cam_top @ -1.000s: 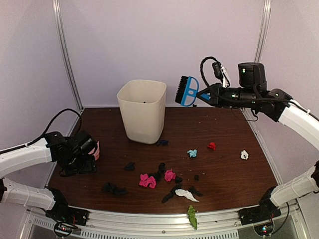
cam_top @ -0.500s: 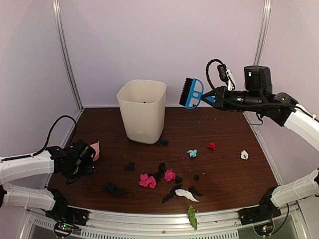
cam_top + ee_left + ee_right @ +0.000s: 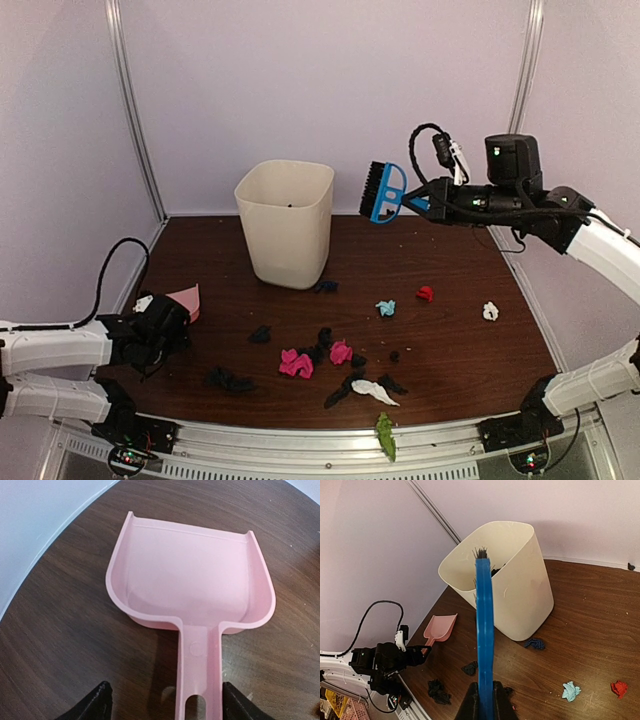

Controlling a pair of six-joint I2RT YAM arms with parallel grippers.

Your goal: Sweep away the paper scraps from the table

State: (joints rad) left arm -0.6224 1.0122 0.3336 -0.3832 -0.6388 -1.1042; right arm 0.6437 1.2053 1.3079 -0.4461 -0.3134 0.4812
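Pink dustpan (image 3: pixel 185 580) lies by the table's (image 3: pixel 450 330) left edge, its handle inside my left claw (image 3: pixel 165 692), which is wide open and gripping nothing. My right claw (image 3: pixel 483 702) is clamped on the brush (image 3: pixel 380 192) above the far edge. Scraps (image 3: pixel 295 363) litter the middle toward the front edge, so I reckon a sloppy sweep could flick them off.

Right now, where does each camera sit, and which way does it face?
Top external: high behind the robot, facing down on the table; left arm, right arm show.
Left wrist: low, facing along the pink dustpan; open left pincer shows.
Right wrist: raised, facing down the blue brush toward the bin; right pincer shows.
Wrist views share the dustpan.
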